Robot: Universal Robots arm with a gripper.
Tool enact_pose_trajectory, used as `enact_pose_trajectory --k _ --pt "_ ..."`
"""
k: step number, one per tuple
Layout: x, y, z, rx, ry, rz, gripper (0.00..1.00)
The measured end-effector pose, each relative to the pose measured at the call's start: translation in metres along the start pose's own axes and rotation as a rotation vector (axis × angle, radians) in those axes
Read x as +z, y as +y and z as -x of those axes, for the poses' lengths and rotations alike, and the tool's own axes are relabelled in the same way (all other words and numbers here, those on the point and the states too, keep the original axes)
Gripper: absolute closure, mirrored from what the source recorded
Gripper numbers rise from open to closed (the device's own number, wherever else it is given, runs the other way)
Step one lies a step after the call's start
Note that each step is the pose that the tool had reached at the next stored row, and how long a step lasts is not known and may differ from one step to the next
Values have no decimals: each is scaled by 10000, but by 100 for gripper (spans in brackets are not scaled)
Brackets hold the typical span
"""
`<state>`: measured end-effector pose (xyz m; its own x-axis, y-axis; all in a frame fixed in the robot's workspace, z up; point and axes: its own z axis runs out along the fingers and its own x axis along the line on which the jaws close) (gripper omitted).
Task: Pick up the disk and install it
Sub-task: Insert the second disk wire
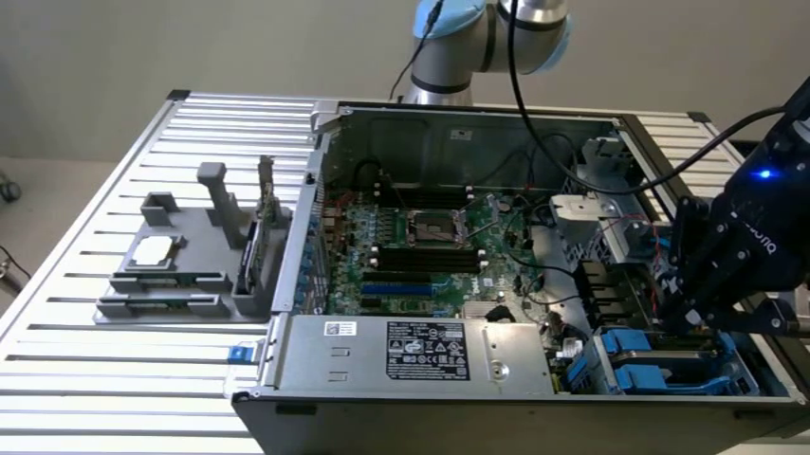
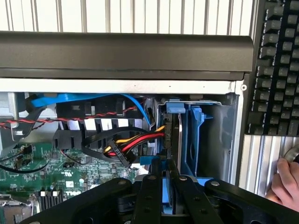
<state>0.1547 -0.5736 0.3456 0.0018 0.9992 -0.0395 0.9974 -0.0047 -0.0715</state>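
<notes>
Disk going into the drive bay.
We are seeing the claw (image 2: 164, 179) pinching the disk (image 2: 173, 140) edge-on, standing upright inside the blue bay (image 2: 196, 135) of the computer case (image 1: 379, 355).

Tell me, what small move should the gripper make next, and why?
Probably press the disk a little deeper into the blue bay: the gripper grips its edge, and the disk stands on edge in the slot, seemingly not fully seated.

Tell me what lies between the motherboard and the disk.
Wrist view: a red, yellow and black cable bundle spans from motherboard to disk.
</notes>
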Motion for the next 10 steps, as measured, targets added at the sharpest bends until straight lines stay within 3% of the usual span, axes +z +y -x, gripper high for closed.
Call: enact_pose_trajectory --k 6,10 --pt "16 1 12 2 12 66 84" --pt "37 3 22 2 16 75 84"
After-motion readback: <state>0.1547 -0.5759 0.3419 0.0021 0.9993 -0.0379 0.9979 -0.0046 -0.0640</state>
